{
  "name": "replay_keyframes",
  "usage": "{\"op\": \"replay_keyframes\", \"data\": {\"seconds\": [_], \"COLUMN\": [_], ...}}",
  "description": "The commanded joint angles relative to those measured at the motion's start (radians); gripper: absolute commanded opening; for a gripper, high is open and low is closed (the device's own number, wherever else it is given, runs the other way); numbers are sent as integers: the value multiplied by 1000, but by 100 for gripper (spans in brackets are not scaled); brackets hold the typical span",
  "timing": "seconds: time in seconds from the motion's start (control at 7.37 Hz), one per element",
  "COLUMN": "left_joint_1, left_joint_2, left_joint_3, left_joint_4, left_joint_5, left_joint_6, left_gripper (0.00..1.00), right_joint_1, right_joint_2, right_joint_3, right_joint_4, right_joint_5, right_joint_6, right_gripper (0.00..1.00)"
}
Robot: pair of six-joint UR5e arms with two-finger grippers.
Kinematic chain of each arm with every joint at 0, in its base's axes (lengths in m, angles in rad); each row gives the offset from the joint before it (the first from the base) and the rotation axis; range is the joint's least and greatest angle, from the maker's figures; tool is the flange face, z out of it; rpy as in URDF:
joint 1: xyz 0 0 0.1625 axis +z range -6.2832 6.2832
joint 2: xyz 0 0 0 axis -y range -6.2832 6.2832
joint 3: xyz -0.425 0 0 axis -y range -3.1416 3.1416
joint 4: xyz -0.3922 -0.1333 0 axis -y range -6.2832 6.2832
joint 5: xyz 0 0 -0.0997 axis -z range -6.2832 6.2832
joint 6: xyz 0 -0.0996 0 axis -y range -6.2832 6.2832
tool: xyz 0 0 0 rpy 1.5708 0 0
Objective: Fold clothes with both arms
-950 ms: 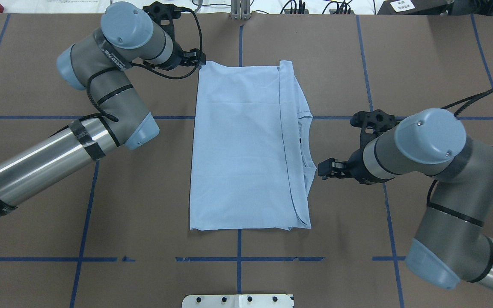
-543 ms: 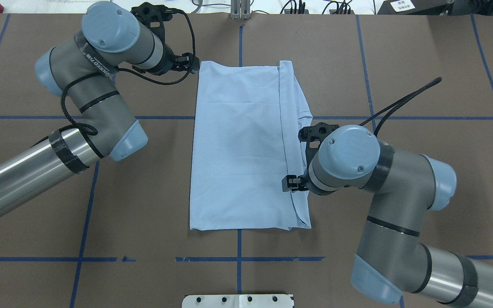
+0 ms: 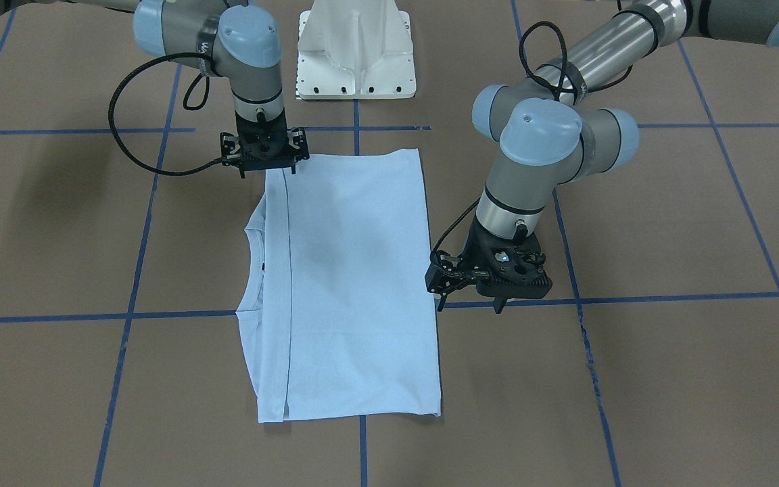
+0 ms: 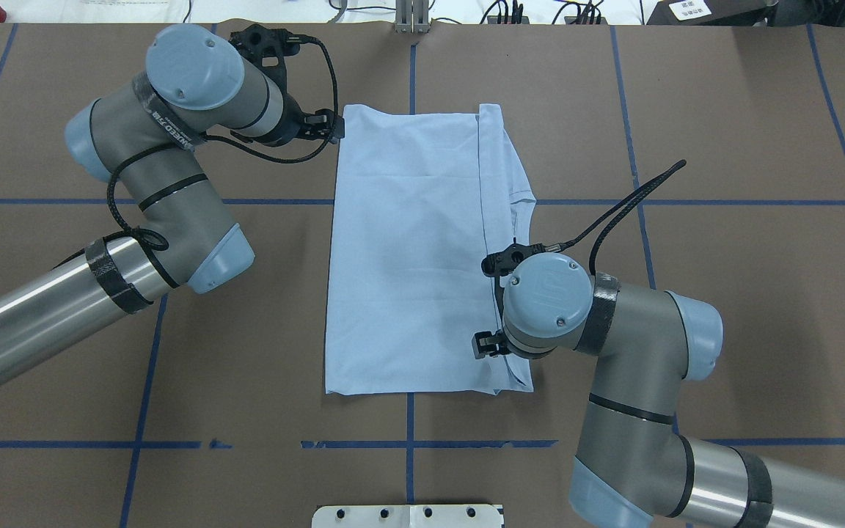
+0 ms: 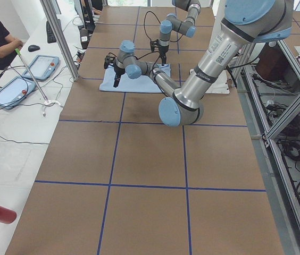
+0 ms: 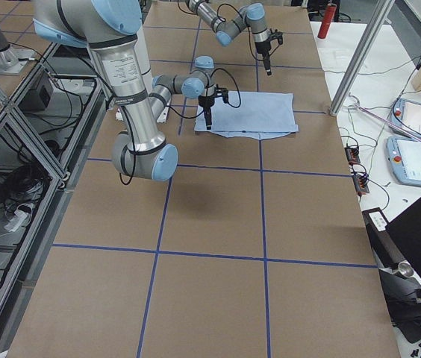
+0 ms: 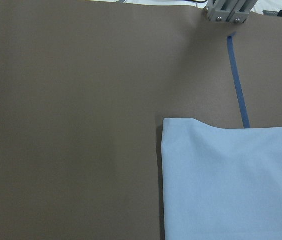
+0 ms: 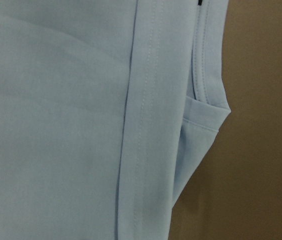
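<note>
— Starting at the left edge of the table [image 4: 723,110], what is there?
— The left arm [image 4: 48,308] reaches in from that edge and bends toward the far edge. The left gripper [image 4: 328,125] points down over bare table, just beside the far left corner of the T-shirt [image 4: 408,257].
— Is that gripper wide or narrow?
— Wide. From above, the wrist covers its fingers. Its own wrist view shows brown table and the shirt's corner.
— Where does the T-shirt lie?
— Flat in the middle of the table. It is pale blue and folded to a long rectangle that runs from the far edge toward the robot's edge. A blue tape line [image 4: 409,418] meets the middle of its near side.
— And the shirt's right side?
— A folded-over flap covers most of it. The flap's hem [image 4: 483,220] runs straight along the length, close to the right side. Past the hem a narrow strip shows, with the round collar [image 4: 524,213] bulging toward the table's right edge.
— Then the right arm?
— The right arm [image 4: 635,345] comes in from the near right corner. The right gripper [image 4: 487,345] points down over the hem, toward the shirt's near right corner. Its wrist view is filled with the hem and a fold of cloth beside it.
— Wide, narrow, holding cloth?
— Wide; its fingers are open above the shirt, holding no cloth.
</note>
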Motion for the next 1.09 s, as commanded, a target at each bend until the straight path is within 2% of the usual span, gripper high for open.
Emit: {"op": "replay_keyframes", "data": {"seconds": [0.0, 0.95], "left_joint_1": [3, 15], "left_joint_2": [-1, 1], "left_joint_3": [2, 5], "left_joint_4": [-6, -33], "left_joint_5": [0, 0], "left_joint_6": [-1, -4], "left_gripper": [100, 100], "right_joint_1": [-4, -7], "right_joint_2": [1, -13], "right_joint_3": [-25, -39], "right_joint_4": [0, -4], "right_joint_5": [8, 20], "right_joint_6": [-50, -55], "right_gripper": [100, 100]}}
